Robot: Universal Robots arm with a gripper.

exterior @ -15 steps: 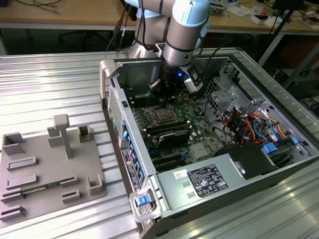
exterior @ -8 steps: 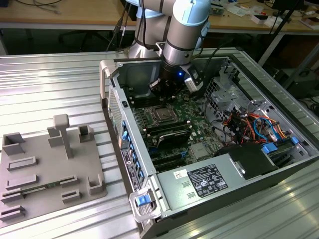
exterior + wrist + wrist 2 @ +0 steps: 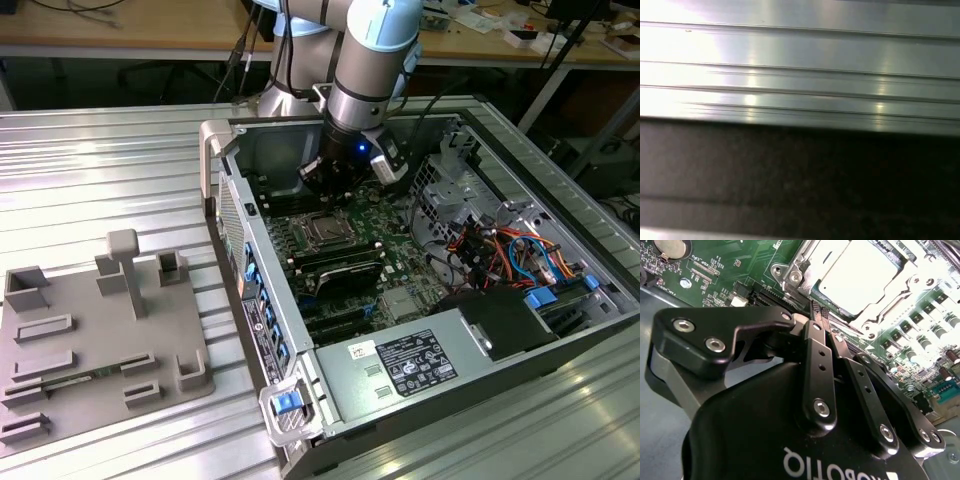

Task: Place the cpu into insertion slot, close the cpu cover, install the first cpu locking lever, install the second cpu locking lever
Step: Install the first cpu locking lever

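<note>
The cpu point(image 3: 855, 275) lies flat in the insertion slot point(image 3: 322, 231) on the green motherboard, silver top face up. The cpu cover point(image 3: 802, 257), a silver frame, lies down around the chip's edges. A thin silver locking lever point(image 3: 888, 311) runs along one side of the socket. My gripper point(image 3: 818, 311) is shut, its two black fingers point(image 3: 816, 360) pressed together with nothing seen between them. The tips sit right at the socket's rim, beside the cover's edge. In the exterior view the gripper point(image 3: 328, 188) hangs just behind the socket, inside the open computer case.
Black memory slots point(image 3: 335, 265) lie in front of the socket. The case wall point(image 3: 250, 250) stands on the exterior view's left; cables and drive bays point(image 3: 500, 250) on its right. A grey fixture plate point(image 3: 90, 340) rests on the ribbed metal table point(image 3: 800, 55).
</note>
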